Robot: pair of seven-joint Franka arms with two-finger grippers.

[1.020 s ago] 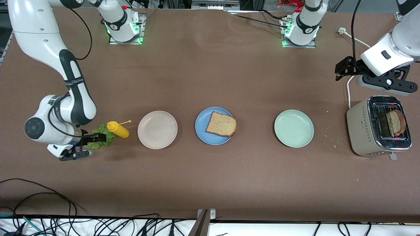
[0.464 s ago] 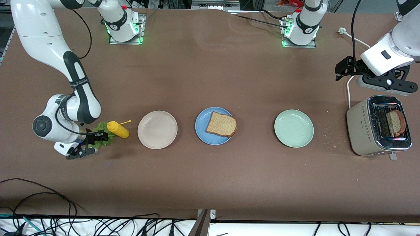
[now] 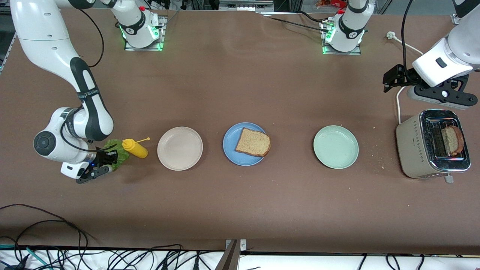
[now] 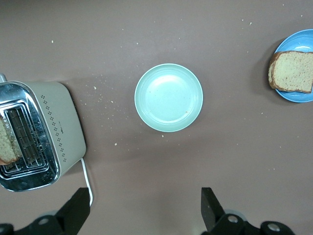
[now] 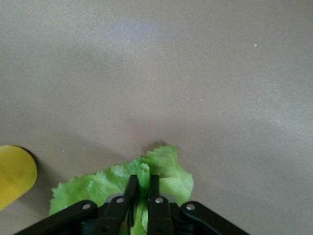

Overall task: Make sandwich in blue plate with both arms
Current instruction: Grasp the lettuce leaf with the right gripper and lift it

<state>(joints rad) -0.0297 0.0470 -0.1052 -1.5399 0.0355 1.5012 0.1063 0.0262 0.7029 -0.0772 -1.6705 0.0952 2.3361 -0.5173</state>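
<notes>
Right wrist view: the lettuce leaf (image 5: 146,183) is now being pinched between the two black fingers of the right gripper (image 5: 140,188), which a second ago were standing wide around it and are now clamping down to a narrow slit on a fold of green. In the front view the leaf (image 3: 116,152) is lying at the right arm's end of the table, just beside the yellow bottle (image 3: 135,147), with the right gripper (image 3: 101,162) low over it. With the leaf gripped, the filling is likely ready to be lifted and carried to the blue plate (image 3: 232,153), which is sitting between the beige plate (image 3: 180,148) and the green plate (image 3: 336,146) and is already holding one bread slice (image 3: 253,142). The second slice (image 3: 452,140) is standing in the toaster (image 3: 412,150) at the left arm's end, where the left gripper (image 4: 145,208) is waiting above the table, fingers spread wide and holding nothing.
</notes>
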